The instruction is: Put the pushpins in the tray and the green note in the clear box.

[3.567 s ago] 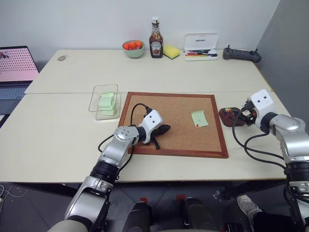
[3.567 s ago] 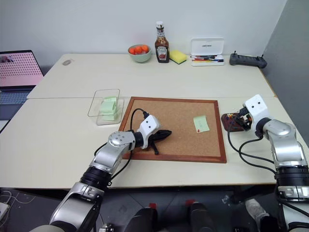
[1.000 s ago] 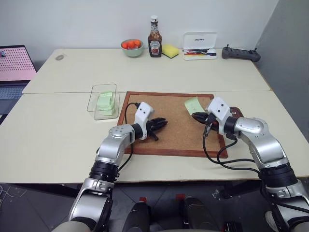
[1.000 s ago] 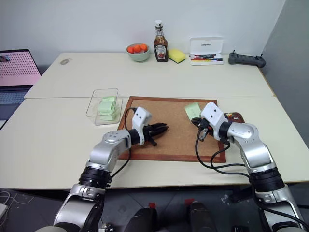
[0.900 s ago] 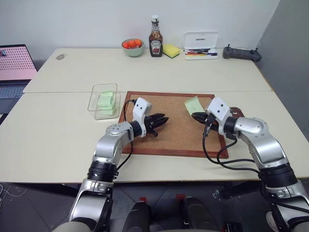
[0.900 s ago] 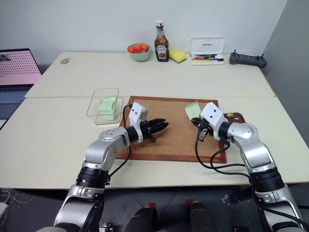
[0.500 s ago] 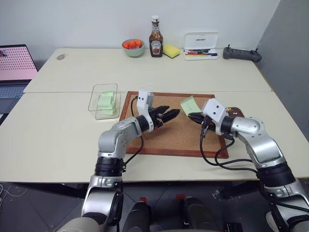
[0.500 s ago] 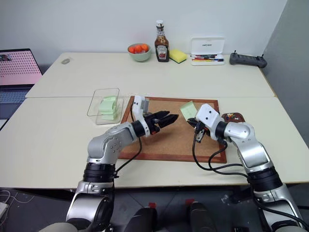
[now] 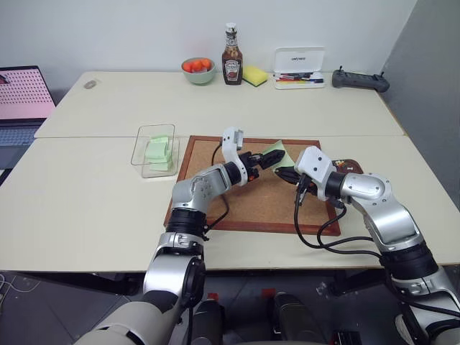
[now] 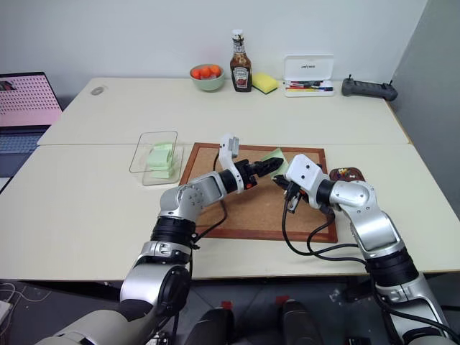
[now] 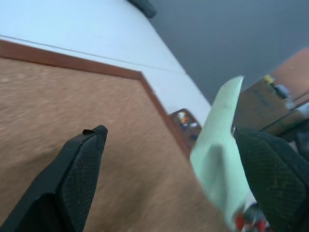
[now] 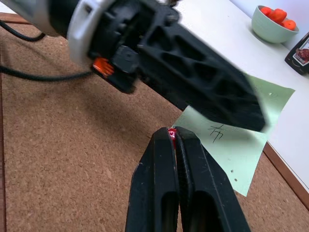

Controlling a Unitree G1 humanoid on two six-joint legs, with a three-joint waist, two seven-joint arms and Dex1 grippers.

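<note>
The green note (image 9: 275, 149) hangs in the air above the cork board (image 9: 251, 208), pinned by a red pushpin (image 12: 171, 133). My right gripper (image 9: 281, 174) is shut on that pin, seen end-on in the right wrist view (image 12: 173, 131). My left gripper (image 9: 272, 159) reaches in from the left and stands open, one finger on each side of the note (image 11: 217, 154), which leans against one finger (image 11: 270, 174). The dark brown tray (image 9: 351, 164) with colourful bits lies just right of the board. The clear box (image 9: 147, 136) stands left of the board.
A stack of pale green note pads (image 9: 158, 151) sits in the clear box. Along the far table edge stand a bowl of oranges (image 9: 198, 70), a sauce bottle (image 9: 231, 47), a yellow sponge (image 9: 254, 75), a white pen case (image 9: 298, 68) and a black controller (image 9: 359, 80). A laptop (image 9: 25, 97) is at the far left.
My left gripper has swung right and up across the board, rolled, and opened around the note. My right gripper, still shut on the pin with the note, has edged slightly left.
</note>
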